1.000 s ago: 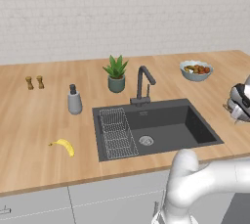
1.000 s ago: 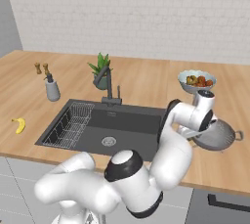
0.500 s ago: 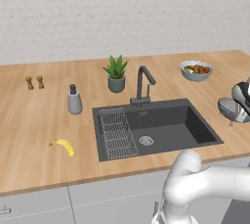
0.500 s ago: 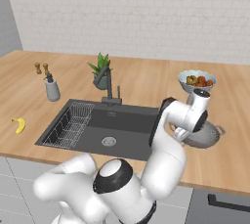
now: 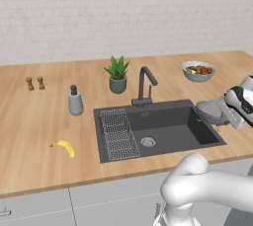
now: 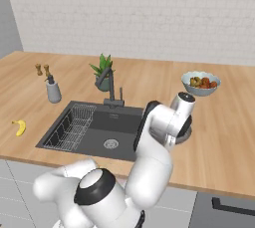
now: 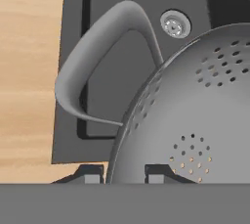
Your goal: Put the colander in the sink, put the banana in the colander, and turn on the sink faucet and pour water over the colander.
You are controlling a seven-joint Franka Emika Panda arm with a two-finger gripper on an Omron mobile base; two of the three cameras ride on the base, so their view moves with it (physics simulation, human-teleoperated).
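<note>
Colander (image 5: 212, 111) is clamped by its rim in the gripper (image 7: 124, 175), held tilted over the right edge of the sink (image 5: 168, 126); going left to right in the left base view, banana (image 5: 64, 147) lies on the counter (image 5: 34, 126) well left of the sink; wire rack (image 5: 117, 133) sits in the basin's left part; faucet (image 5: 144, 86) stands behind.

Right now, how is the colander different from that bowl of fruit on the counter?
The colander is grey perforated metal; the fruit bowl is pale and solid. The colander is gripped at its rim by the gripper at the sink's right edge, while the fruit bowl rests on the counter near the wall. The colander is empty; the bowl holds fruit. Both are round.
</note>
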